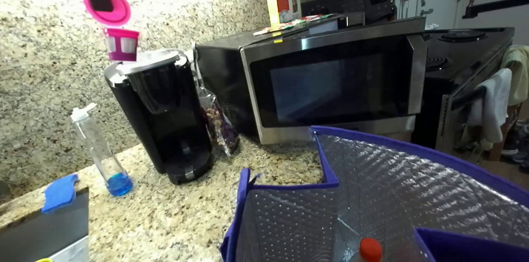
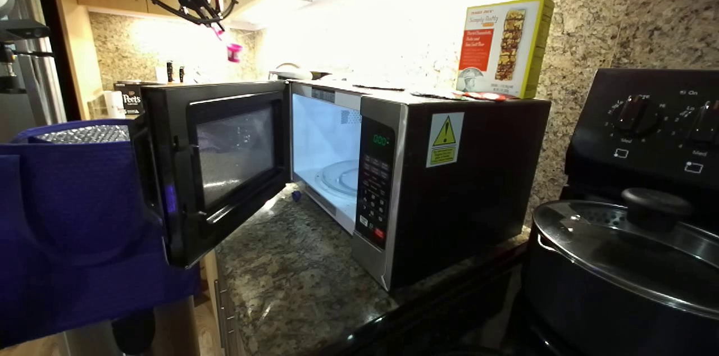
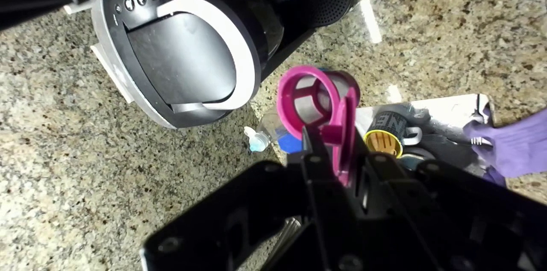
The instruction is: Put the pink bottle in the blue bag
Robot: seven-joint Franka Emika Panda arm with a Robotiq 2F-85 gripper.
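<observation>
The pink bottle is a small magenta cup with mesh windows, a wide rim and a round open lid. It shows in both exterior views [image 1: 122, 44] [image 2: 234, 53] and in the wrist view [image 3: 308, 96]. My gripper [image 1: 101, 3] is shut on its round lid and holds it in the air, beside and above the black coffee maker. In the wrist view the fingers [image 3: 335, 136] lie on both sides of the lid. The blue bag [image 1: 289, 186] stands open at the front, silvery lining showing, with a red-capped bottle [image 1: 370, 249] inside. It also shows in an exterior view [image 2: 67, 255].
The coffee maker [image 1: 165, 117] stands by the wall. The microwave [image 1: 330, 88] has its door [image 2: 230, 148] swung open towards the bag. A clear bottle with blue liquid [image 1: 101, 150] stands by the sink. A mug [image 3: 386, 128] is in the sink area, near a purple glove [image 3: 519, 145].
</observation>
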